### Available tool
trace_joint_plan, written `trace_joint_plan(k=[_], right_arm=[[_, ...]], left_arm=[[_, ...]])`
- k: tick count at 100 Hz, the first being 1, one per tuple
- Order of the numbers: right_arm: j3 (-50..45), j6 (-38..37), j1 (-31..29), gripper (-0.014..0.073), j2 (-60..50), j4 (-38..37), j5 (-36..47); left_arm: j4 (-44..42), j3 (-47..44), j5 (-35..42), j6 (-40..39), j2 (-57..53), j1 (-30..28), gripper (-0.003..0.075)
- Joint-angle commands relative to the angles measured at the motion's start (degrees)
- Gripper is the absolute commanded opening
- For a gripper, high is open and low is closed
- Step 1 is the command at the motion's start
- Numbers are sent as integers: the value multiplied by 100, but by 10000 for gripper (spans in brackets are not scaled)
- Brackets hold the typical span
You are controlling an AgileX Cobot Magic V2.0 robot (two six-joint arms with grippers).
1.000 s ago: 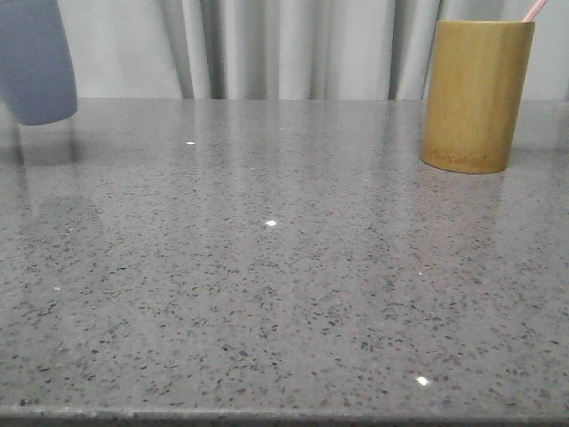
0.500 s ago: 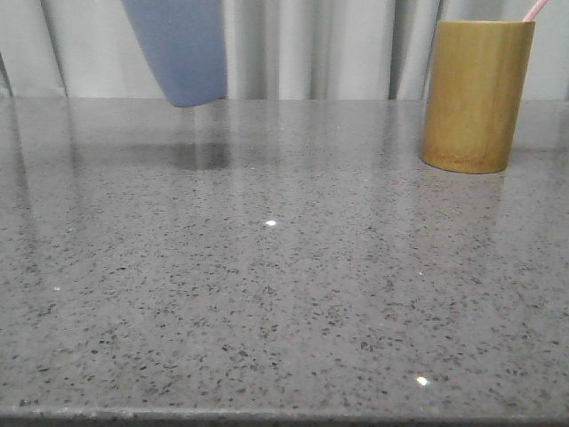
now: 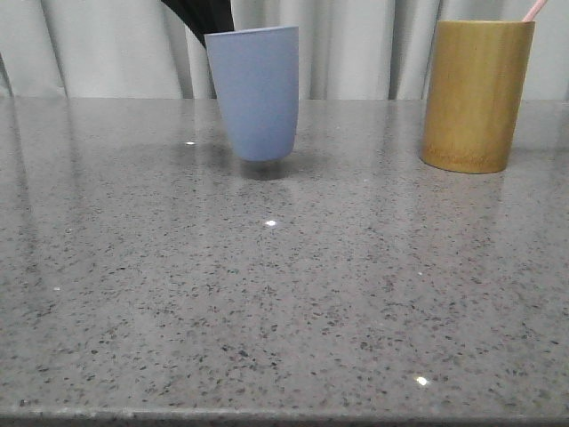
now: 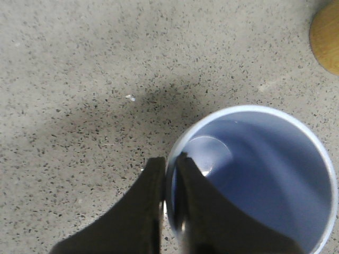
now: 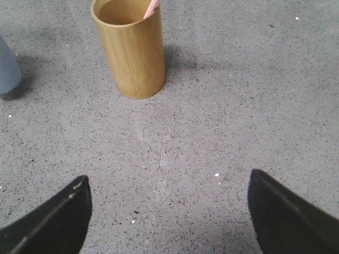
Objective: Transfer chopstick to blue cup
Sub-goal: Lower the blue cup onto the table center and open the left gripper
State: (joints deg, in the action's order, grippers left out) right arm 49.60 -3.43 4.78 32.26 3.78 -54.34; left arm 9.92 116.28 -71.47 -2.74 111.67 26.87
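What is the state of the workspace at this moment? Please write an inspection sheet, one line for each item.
Surface: grey speckled table, glossy.
Blue cup: upright and empty, base just above the table or barely touching; cannot tell which.
Chopstick: pink, standing in the bamboo cup on the right.
Clutter: nothing seen.
Left gripper: fingers pinch the blue cup's rim, one inside, one outside.
Right gripper: open, high over bare table, short of the bamboo cup.
Cables: nothing seen.
Surroundings: pale curtain behind the table.
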Motion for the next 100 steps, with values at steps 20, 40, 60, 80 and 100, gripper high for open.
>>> trace_joint_plan(k=[20, 40, 60, 80, 100], right_arm=[[194, -6, -25, 602, 75, -7, 396], [194, -6, -25, 602, 75, -7, 409], [194, -6, -25, 602, 75, -7, 409], [194, -6, -25, 602, 75, -7, 429], [194, -6, -25, 602, 75, -7, 483]], left_arm=[[-30, 207, 227, -98, -230, 49, -19], [-44, 207, 235, -98, -123, 49, -19], [-44, 207, 239, -98, -60, 49, -19], [-44, 207, 239, -98, -60, 49, -18], [-22, 207, 221, 37, -60, 49, 116]])
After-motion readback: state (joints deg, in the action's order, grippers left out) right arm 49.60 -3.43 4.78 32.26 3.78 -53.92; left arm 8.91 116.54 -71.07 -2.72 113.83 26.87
